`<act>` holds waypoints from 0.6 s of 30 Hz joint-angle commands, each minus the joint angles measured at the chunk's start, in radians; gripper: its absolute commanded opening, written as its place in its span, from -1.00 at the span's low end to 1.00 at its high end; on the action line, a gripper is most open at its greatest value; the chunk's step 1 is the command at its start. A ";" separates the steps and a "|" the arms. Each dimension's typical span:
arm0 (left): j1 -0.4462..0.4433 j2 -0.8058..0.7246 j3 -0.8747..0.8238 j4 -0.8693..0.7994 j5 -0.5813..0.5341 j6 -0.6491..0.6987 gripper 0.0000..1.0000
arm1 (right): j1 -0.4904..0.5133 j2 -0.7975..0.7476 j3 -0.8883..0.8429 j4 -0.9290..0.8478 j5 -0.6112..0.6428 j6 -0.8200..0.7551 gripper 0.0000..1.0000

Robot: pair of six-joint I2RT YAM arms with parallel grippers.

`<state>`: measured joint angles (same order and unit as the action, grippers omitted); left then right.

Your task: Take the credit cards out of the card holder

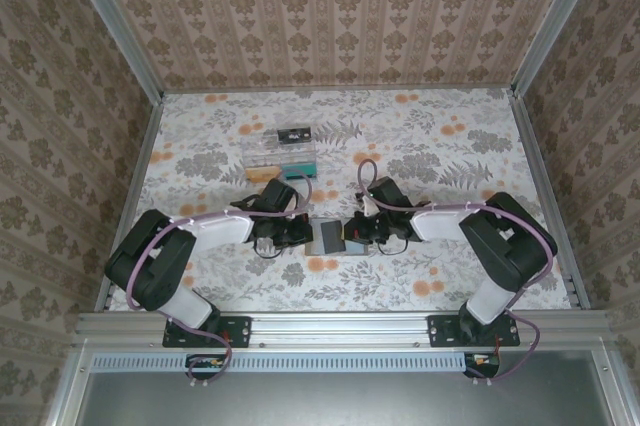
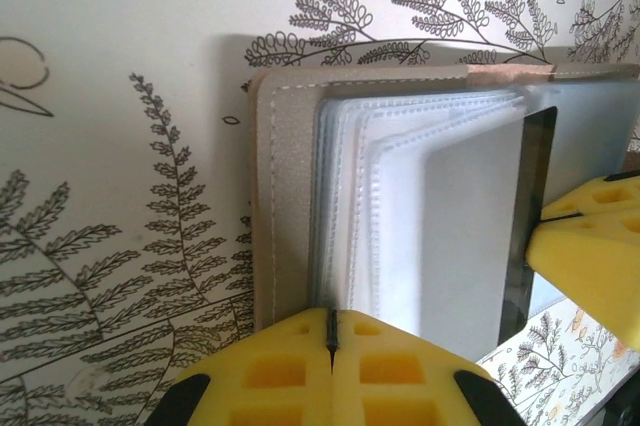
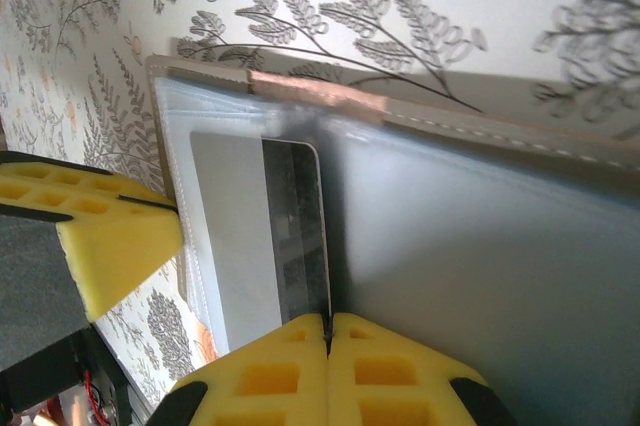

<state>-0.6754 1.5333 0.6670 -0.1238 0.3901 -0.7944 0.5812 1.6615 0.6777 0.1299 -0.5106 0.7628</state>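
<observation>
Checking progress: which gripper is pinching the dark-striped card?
The right gripper, shut on the grey card at its dark-striped edge; the left gripper instead clamps the card holder at its near edge.

Beige damask-patterned walls (image 1: 320, 6), floral tabletop (image 1: 450, 146), seemingly aluminium frame rails (image 1: 340, 324).

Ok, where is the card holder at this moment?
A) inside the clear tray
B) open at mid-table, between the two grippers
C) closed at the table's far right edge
B: the card holder is open at mid-table, the left gripper is shut on it and the right gripper on the grey card, and the clear tray stands apart behind it.
</observation>
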 commanded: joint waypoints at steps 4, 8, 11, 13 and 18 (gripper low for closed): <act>0.000 0.001 -0.038 -0.072 -0.063 -0.022 -1.00 | -0.016 -0.053 -0.033 -0.085 0.026 -0.024 -1.00; 0.000 -0.003 -0.037 -0.071 -0.065 -0.023 -1.00 | -0.034 -0.079 -0.052 -0.089 0.056 -0.015 -1.00; 0.001 -0.005 -0.037 -0.075 -0.066 -0.021 -1.00 | -0.051 -0.106 -0.064 -0.093 0.072 -0.012 -1.00; 0.001 -0.004 -0.035 -0.077 -0.066 -0.019 -1.00 | -0.056 -0.114 -0.061 -0.107 0.073 -0.021 -1.00; 0.002 -0.005 -0.028 -0.083 -0.063 -0.011 -1.00 | -0.088 -0.140 -0.072 -0.129 0.079 -0.036 -1.00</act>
<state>-0.6754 1.5314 0.6586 -0.1276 0.3691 -0.8047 0.5140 1.5517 0.6258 0.0525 -0.4667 0.7517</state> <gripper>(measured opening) 0.048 0.060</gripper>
